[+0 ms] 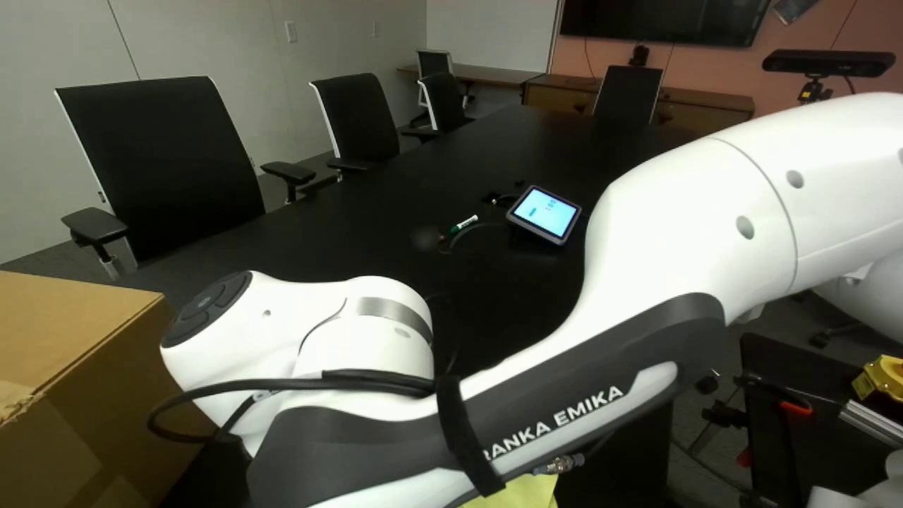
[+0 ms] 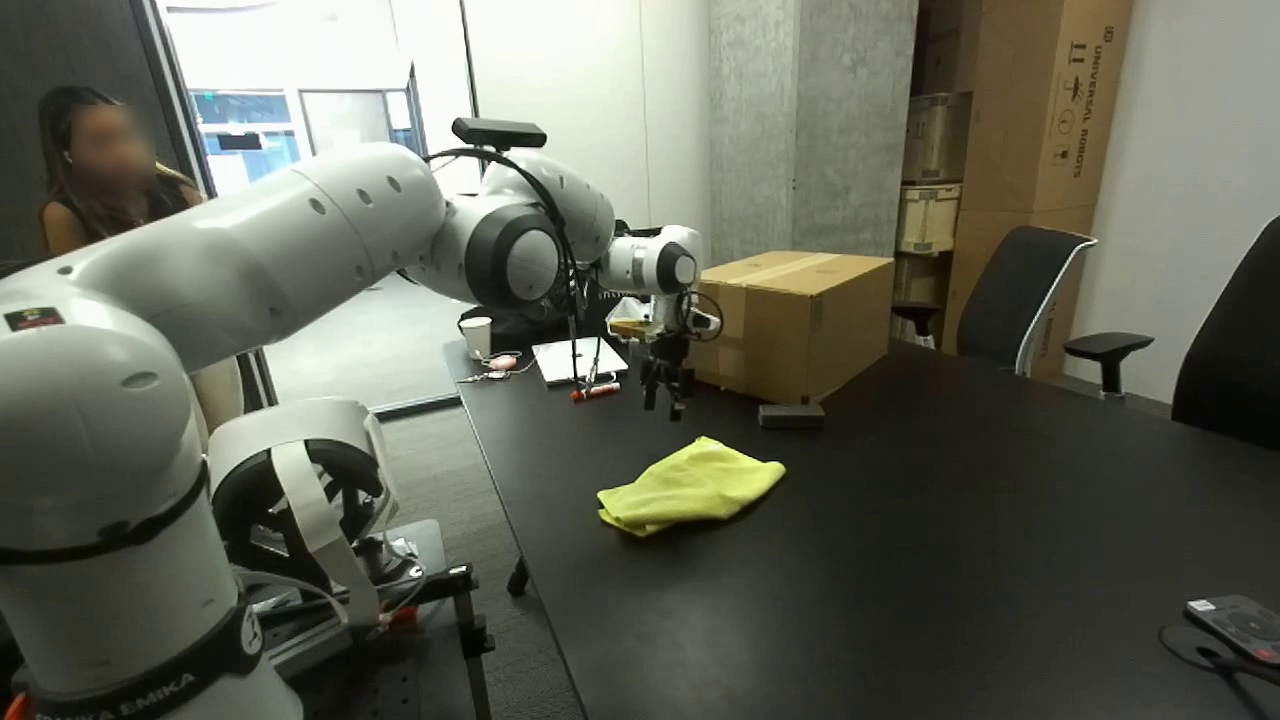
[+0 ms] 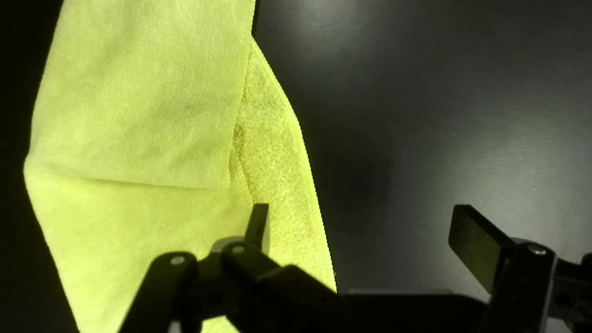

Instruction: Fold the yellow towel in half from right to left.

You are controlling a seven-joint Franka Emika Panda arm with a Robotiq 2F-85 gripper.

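The yellow towel [image 2: 692, 487] lies on the black table in an exterior view, with uneven, overlapping layers. In the wrist view the towel [image 3: 138, 111] fills the left side; a smooth upper layer lies over a fuzzier layer along its right edge. Only a small corner of the towel [image 1: 525, 492] shows below the arm in an exterior view. My gripper [image 2: 667, 402] hangs pointing down beyond the towel, above the table. In the wrist view my gripper [image 3: 360, 222] is open and empty. Its left finger is over the towel's edge area and its right finger over bare table.
A cardboard box [image 2: 800, 330] stands close behind the gripper, with a small dark block [image 2: 791, 416] in front of it. A red marker [image 2: 596, 391], a paper cup [image 2: 477, 337] and a remote [image 2: 1240, 626] lie around. A tablet [image 1: 544, 214] and green marker [image 1: 464, 224] are further along.
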